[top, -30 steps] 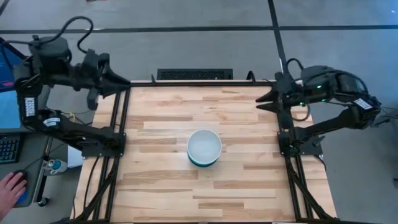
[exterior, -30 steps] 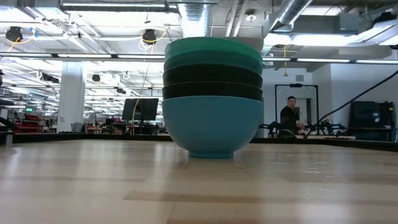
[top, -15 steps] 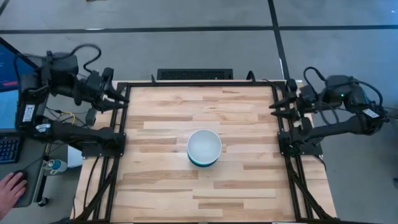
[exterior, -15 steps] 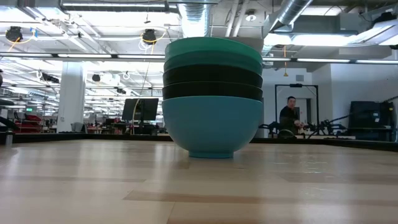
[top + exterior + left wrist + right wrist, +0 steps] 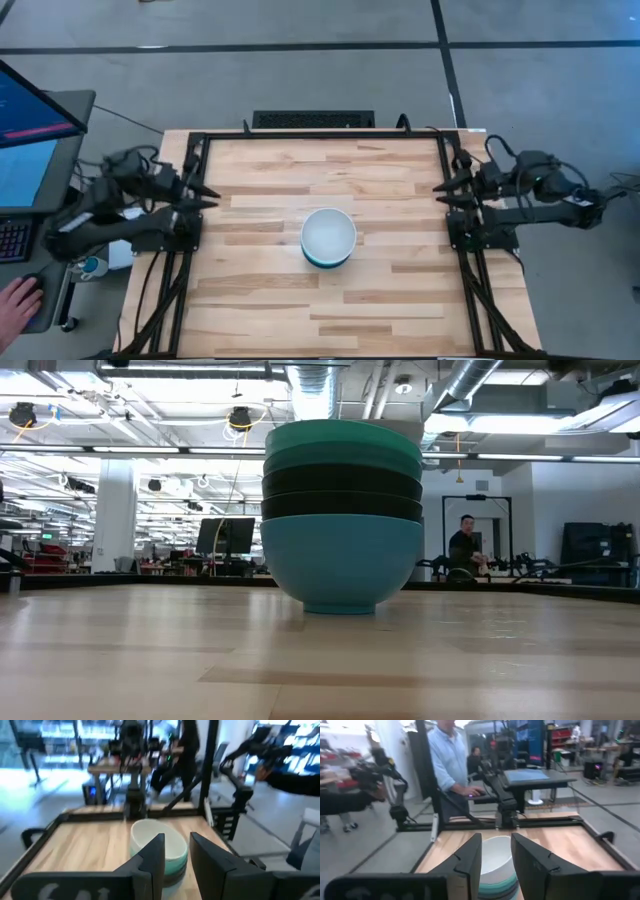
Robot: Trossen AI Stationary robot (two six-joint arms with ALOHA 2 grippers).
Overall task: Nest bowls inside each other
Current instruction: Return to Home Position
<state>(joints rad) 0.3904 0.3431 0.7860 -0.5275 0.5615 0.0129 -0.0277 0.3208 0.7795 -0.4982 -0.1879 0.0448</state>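
Nested bowls [image 5: 328, 238] upright, mouths up, axis vertical; left gripper [image 5: 212, 196], right gripper [image 5: 438, 194] well apart from them, both released.

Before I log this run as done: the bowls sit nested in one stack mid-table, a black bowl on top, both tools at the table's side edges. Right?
No: the top bowl is white, not black, as the high view shows. The rest stands.

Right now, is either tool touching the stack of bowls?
No, the left tool and right tool sit at opposite edges of the table, apart from the stack.
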